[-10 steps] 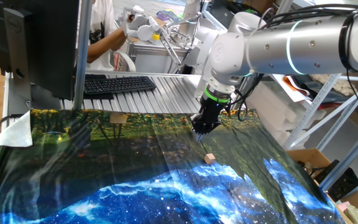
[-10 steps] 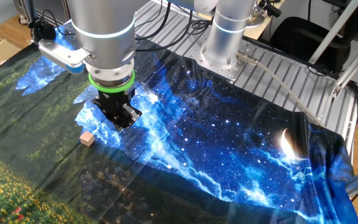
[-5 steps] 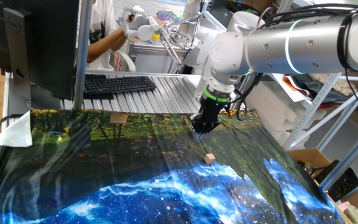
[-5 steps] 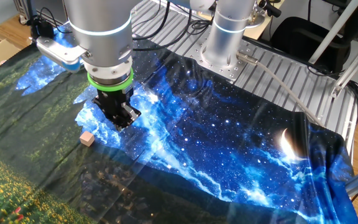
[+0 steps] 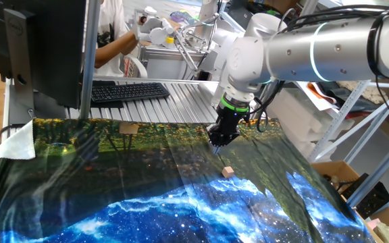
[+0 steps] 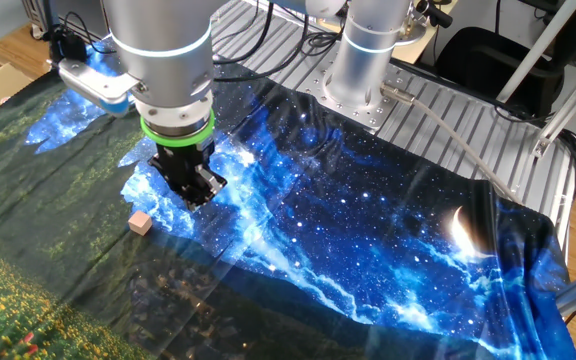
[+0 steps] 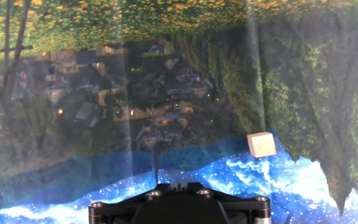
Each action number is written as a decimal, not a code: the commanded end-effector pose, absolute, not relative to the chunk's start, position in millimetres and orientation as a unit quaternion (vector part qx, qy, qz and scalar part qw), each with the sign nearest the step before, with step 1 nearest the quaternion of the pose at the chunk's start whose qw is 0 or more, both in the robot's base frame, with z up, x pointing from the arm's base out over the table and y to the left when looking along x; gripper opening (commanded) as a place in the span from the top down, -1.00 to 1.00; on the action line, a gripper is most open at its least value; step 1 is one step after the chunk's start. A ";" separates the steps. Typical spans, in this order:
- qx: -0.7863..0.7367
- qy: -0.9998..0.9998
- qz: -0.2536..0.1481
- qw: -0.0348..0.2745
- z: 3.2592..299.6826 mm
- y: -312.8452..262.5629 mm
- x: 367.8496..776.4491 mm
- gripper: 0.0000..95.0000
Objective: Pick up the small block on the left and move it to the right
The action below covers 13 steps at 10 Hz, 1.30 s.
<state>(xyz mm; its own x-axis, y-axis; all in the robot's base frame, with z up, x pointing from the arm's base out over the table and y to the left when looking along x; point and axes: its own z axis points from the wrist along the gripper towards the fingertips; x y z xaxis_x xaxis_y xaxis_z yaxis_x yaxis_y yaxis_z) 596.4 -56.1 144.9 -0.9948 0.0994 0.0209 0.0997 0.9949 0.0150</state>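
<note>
Jaws above cloth [image 6: 388,230], near small block [image 6: 140,223]

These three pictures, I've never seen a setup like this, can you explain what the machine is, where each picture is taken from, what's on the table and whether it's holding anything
The machine is a robot arm with a black two-finger gripper at its end. Two pictures come from fixed cameras on different sides of the table. The third comes from a camera on the hand, looking down past the gripper's black base.

The table is covered by a printed cloth showing starry sky and landscape. On it lies a block, a tiny pale wooden cube, also visible in the hand view.

The gripper hangs above the cloth beside the block, apart from it. It holds nothing that I can see; its fingers are shut.
</note>
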 end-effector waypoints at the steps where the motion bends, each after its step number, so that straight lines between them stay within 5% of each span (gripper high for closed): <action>1: -0.050 -0.999 -0.010 0.003 138.2 -63.4 590.4 1.00; 13: -0.013 -1.000 -0.008 -0.003 105.9 -149.2 622.9 1.00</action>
<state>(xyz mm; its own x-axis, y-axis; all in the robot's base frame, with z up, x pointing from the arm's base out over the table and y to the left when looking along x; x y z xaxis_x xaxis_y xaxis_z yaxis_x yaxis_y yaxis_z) 623.5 -149.5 105.6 -0.9997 0.0237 -0.0048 0.0236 0.9996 0.0170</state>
